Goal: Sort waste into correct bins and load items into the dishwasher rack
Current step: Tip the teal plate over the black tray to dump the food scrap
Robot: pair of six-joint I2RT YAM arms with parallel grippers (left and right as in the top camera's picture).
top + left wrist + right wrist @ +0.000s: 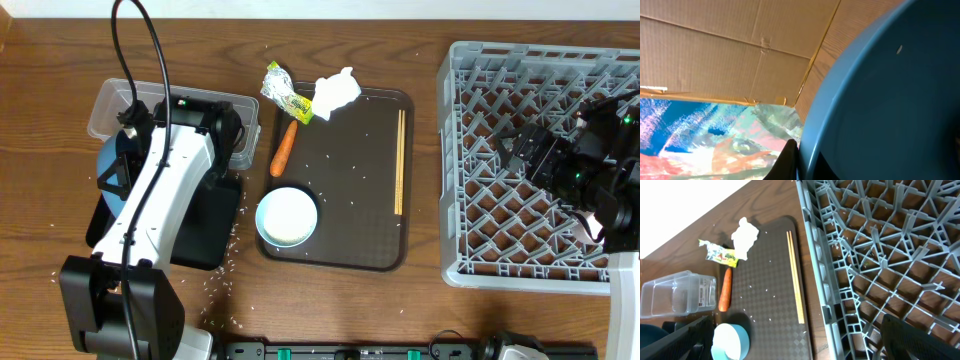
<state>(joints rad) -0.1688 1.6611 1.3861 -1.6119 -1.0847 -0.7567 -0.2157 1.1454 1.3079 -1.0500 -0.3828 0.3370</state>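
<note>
Currently left arm stretches toward the far left, left pincer point(127, 135) clamped on tilted blue plate point(106, 178) above black tray point(215, 215). Right pincer point(522, 148) spread wide over rack point(460, 150). Rice point(225, 265) scattered on wooden table point(400, 40).

Overhead looks straight down on the table point(60, 60). Left wrist sits close against the plate point(890, 100). Right wrist, above the rack point(880, 255), shares overhead's tray point(770, 280).

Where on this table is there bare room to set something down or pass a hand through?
Free: the middle of the brown tray, between carrot, bowl and chopsticks; also the table strip between tray and rack. Crowded: the tray's far-left corner with wrapper and tissue, and the side under the left arm.
</note>
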